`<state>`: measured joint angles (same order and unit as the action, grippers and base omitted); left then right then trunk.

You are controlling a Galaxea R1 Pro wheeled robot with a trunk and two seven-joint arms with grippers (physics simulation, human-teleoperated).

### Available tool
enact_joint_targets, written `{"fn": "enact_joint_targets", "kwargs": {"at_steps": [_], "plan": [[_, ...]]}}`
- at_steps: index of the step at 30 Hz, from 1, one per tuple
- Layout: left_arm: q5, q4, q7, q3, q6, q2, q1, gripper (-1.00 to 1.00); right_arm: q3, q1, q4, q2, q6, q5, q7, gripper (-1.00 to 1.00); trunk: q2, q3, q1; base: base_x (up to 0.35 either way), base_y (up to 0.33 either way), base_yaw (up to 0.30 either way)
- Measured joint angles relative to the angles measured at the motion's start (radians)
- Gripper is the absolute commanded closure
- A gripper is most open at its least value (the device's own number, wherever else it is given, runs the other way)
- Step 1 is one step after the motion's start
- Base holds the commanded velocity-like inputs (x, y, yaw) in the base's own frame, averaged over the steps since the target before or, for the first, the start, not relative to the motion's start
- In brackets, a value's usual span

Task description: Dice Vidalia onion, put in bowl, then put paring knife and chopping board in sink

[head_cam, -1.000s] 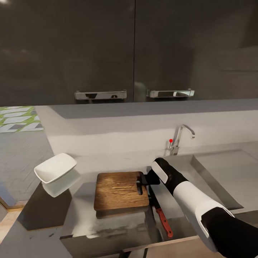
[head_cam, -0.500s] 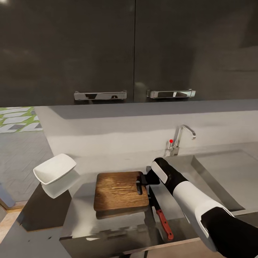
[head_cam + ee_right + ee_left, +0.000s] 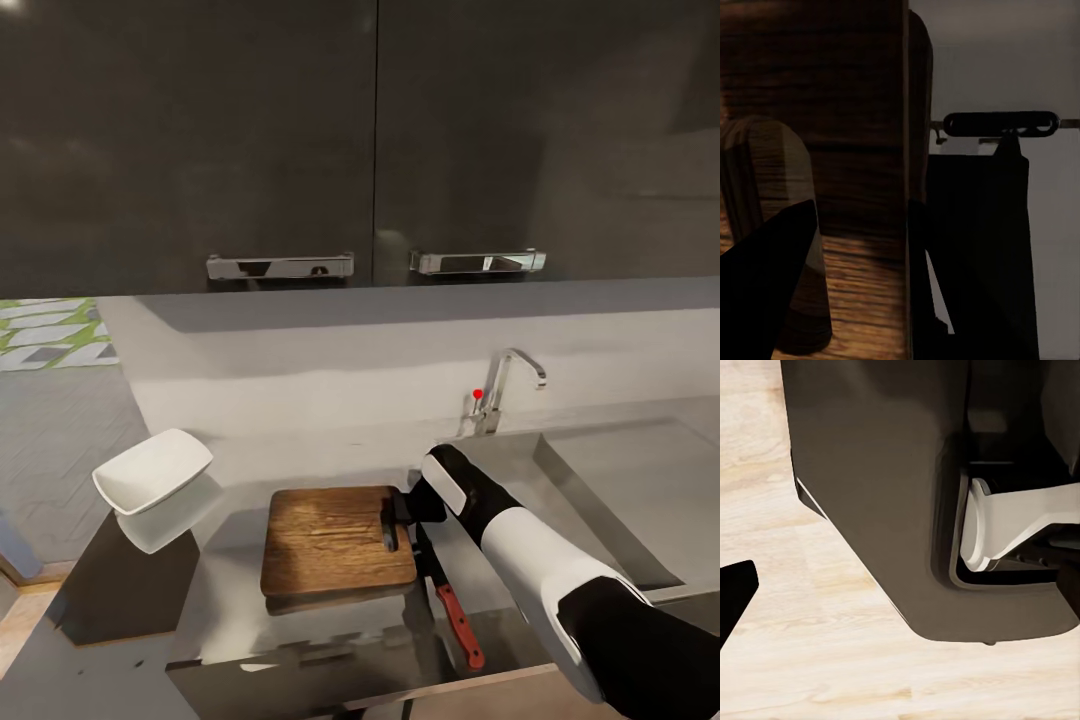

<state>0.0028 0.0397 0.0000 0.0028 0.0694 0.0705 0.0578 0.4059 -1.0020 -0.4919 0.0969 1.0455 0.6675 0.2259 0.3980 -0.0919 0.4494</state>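
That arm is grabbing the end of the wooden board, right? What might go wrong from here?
Three risks stand out.

The right gripper sits at the chopping board's short edge by the handle slot. Held at one end only, the board may tilt or slip when it is lifted.

The paring knife lies right beside that edge, near the countertop's front. A sideways drag could push it off.

The bowl sits at the counter's far left corner and looks precarious if it is bumped.
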Motion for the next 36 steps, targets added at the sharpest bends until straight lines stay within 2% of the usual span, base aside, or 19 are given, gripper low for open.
{"fn": "enact_joint_targets", "kwargs": {"at_steps": [36], "plan": [[0.0,0.0,0.0,0.0,0.0,0.0,0.0,-1.0,0.012,-0.017,0.031,0.009,0.0,-0.002,0.001,1.0,0.0,0.0,0.0,0.0,0.0,0.0]]}}
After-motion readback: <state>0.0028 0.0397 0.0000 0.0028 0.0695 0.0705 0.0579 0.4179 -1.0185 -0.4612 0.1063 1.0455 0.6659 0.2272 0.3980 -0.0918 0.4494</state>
